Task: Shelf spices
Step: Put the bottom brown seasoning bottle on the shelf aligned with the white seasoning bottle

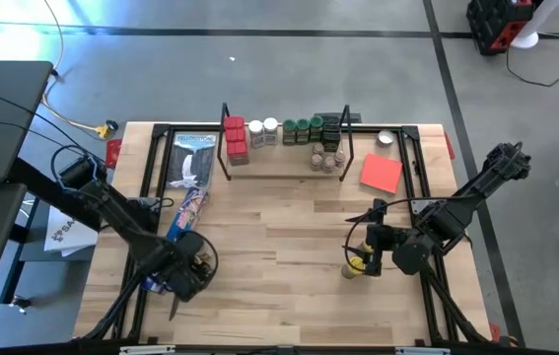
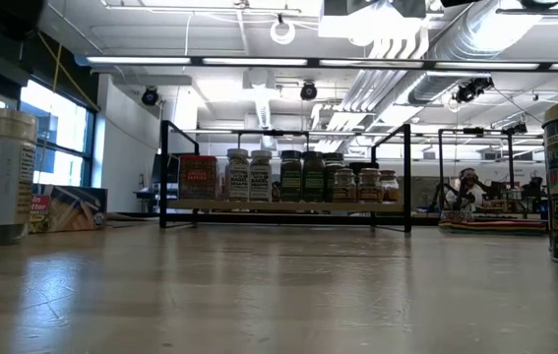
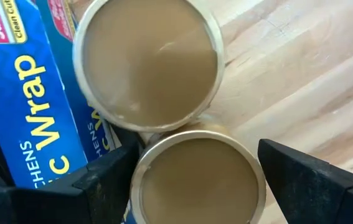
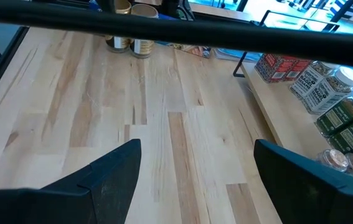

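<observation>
The left gripper point(image 3: 195, 180) is hovering at the near left of the tabletop point(image 1: 279, 286), directly above two tan-lidded jars that are standing side by side against the blue plastic-wrap box point(image 3: 33, 124). Its jaws are standing wide, one on each side of the nearer jar point(image 3: 198, 180), and they are not yet pressing it. The second jar point(image 3: 148, 62) is touching the first one, so the step in hand seems to be picking one jar out of this pair.

To do it well, the arm should come straight down with the jar centred between the jaws, then close slowly. The jaw on the box side has little room, so it may catch the box edge or push the neighbour jar over. After closing, a straight lift before any sideways travel would keep the other jar upright.

The right gripper point(image 4: 195, 168) is waiting at the near right with its jaws also wide and nothing between them. Two yellow-lidded jars are standing near it, though from above I cannot tell for sure if they touch.

The shelf point(image 1: 284, 170) is at the far side of the tabletop and already carries a row of red tins point(image 1: 236, 138) and jars. Its right end looks nearly full.
</observation>
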### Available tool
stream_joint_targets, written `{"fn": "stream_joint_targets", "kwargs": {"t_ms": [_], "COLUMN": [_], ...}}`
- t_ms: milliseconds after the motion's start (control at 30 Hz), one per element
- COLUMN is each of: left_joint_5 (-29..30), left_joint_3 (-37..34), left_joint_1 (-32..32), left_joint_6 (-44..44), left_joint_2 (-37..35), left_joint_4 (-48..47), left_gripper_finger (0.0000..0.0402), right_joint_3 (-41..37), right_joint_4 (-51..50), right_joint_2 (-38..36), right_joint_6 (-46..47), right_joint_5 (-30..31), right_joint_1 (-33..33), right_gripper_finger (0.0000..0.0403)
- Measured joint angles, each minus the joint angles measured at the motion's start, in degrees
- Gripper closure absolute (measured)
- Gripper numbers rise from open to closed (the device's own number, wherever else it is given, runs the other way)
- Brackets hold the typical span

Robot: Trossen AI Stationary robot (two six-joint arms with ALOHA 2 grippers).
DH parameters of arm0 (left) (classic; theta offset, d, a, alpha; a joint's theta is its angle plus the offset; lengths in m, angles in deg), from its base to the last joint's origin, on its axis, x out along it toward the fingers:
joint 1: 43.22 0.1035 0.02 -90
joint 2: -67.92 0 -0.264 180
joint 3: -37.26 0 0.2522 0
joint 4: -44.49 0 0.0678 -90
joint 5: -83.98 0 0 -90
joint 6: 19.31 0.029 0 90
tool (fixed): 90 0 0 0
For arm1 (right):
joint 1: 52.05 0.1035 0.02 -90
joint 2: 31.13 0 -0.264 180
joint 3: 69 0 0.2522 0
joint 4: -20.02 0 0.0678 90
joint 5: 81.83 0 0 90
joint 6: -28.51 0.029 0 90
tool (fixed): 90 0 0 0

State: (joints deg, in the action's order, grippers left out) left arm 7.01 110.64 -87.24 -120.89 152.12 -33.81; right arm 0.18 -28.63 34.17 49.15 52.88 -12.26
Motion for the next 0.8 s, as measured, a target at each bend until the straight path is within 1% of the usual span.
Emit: {"fn": "stream_joint_targets", "kwargs": {"t_ms": [200,467,667,800], "left_joint_5": [-1.9,-5.3,-9.9,-10.1], "left_joint_3": [0.0,0.0,1.4,5.4], "left_joint_1": [0.6,0.6,0.9,1.5], "left_joint_6": [1.7,1.2,1.8,1.8], "left_joint_2": [0.0,0.0,0.1,0.1], "left_joint_4": [0.4,0.6,0.7,2.4], "left_gripper_finger": [0.0085,0.0132,0.0132,0.0132], "right_joint_3": [0.0,0.0,0.0,0.0], "right_joint_4": [0.0,0.0,0.0,0.0], "right_joint_2": [0.0,0.0,0.0,0.0], "right_joint_6": [0.0,0.0,0.0,0.0], "right_joint_5": [0.0,-0.2,-0.2,-0.2], "right_joint_1": [0.0,0.0,0.0,0.0], "right_gripper_finger": [0.0096,0.0096,0.0096,0.0096]}}
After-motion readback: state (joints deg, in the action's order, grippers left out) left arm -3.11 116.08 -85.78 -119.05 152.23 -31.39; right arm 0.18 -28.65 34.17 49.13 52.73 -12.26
